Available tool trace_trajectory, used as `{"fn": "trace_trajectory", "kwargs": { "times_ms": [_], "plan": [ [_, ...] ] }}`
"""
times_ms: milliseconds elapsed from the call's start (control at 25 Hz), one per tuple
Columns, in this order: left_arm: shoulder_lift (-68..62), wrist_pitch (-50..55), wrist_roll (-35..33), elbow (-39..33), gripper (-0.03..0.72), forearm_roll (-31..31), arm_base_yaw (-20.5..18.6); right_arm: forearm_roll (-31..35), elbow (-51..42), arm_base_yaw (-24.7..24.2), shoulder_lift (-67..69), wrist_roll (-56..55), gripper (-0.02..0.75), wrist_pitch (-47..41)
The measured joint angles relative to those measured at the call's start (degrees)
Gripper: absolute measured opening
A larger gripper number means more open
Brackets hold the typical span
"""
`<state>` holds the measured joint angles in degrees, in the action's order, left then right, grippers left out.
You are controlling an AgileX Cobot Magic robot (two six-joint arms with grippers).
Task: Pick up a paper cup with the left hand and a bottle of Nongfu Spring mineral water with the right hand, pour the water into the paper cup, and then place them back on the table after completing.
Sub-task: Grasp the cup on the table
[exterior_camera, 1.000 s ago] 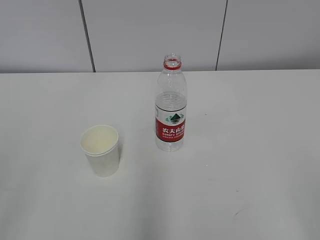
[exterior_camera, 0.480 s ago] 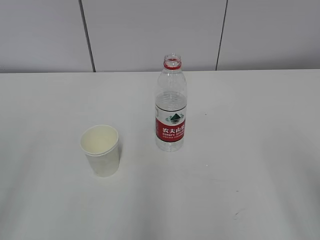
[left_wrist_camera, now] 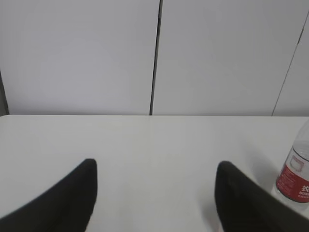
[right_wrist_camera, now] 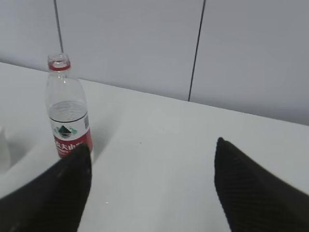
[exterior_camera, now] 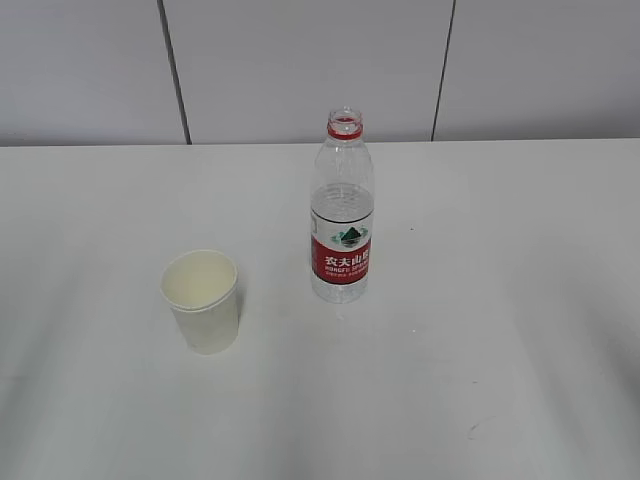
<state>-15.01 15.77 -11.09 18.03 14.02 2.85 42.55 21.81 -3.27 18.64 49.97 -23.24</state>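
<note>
In the left wrist view the bottle (left_wrist_camera: pixel 295 174) was cut off by the right edge, its neck unseen. In the right wrist view the paper cup (right_wrist_camera: pixel 4 153) was a blurred sliver at the left edge. Both claws lay outside the exterior view.

White table (exterior_camera: pixel 520 300): paper cup (exterior_camera: pixel 203 300), uncapped bottle (exterior_camera: pixel 341 210)

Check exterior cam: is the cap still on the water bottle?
No. The bottle stands upright on the table with its mouth open; only the red neck ring shows.
</note>
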Motion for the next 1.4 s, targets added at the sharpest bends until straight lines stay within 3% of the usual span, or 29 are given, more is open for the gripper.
{"fn": "trace_trajectory", "kwargs": {
  "times_ms": [240, 360, 600, 680, 800, 1080, 1400],
  "plan": [
    [-11.05, -11.09, -0.07, 0.00, 0.474, -2.46, 2.17, 13.00, -0.04, 2.62, 10.01, 6.28, 0.587, 1.96],
    [-16.12, -15.34, -0.07, 0.00, 0.474, -2.53, 3.16, 21.17, -0.14, 2.82, 15.95, 15.65, 0.587, 2.29],
    [-25.44, -22.22, -0.12, 0.00, 0.474, -2.17, 7.32, 50.59, -0.17, 2.82, 25.52, 49.40, 0.587, 2.94],
    [-28.21, -23.36, -0.19, 0.00, 0.475, -1.71, 9.18, 57.11, -0.17, 2.82, 28.25, 59.32, 0.587, 2.40],
    [-32.48, -25.81, -0.19, 0.00, 0.475, -0.55, 11.86, 60.03, 0.10, 2.82, 32.89, 66.31, 0.587, 0.22],
    [-44.16, -39.30, -0.19, -3.46, 0.475, 1.61, 17.30, 60.55, 3.67, 2.82, 44.76, 70.76, 0.587, -5.93],
    [-51.98, -43.58, 0.58, -4.76, 0.475, 2.17, 18.11, 60.68, 7.50, 2.82, 51.17, 72.86, 0.587, -6.31]
  ]
}}
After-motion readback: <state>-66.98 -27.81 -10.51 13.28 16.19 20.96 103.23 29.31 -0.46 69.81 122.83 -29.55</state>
